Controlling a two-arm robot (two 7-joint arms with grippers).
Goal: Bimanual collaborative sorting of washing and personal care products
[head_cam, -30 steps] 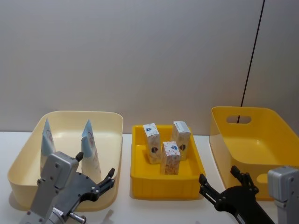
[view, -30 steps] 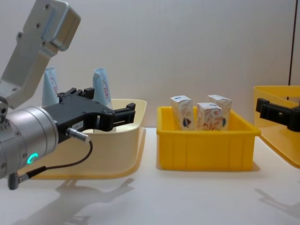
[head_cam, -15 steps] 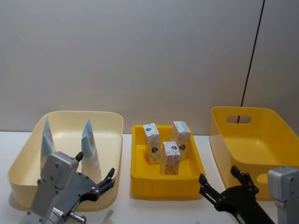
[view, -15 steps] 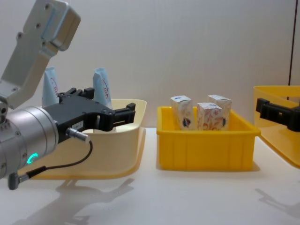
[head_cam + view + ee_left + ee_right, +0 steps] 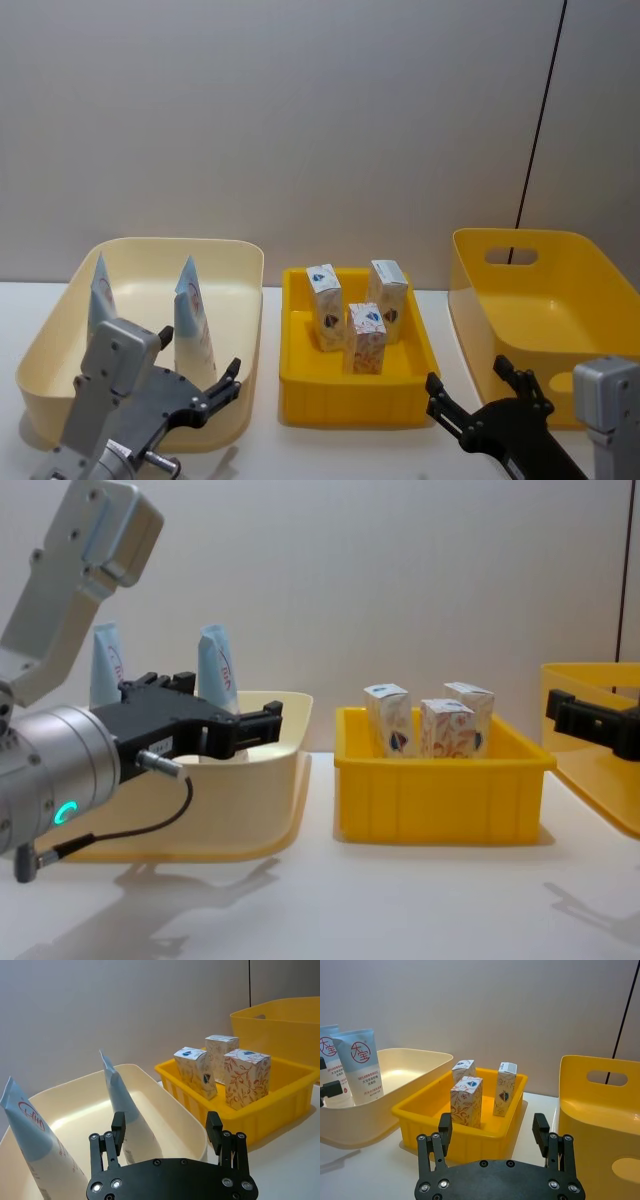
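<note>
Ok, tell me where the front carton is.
In the head view, the front carton stands upright in the middle yellow tray, nearest the robot, with the left carton and the right carton just behind it.

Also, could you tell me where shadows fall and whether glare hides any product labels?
Chest view: the left gripper and right gripper cast soft shadows on the white table. Head view: a faint shadow under the cream bin. Right wrist view: no glare on the cartons or tubes.

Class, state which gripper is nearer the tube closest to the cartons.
Left. The left gripper hovers just before that tube; the right gripper sits beyond the cartons, by the yellow bin.
</note>
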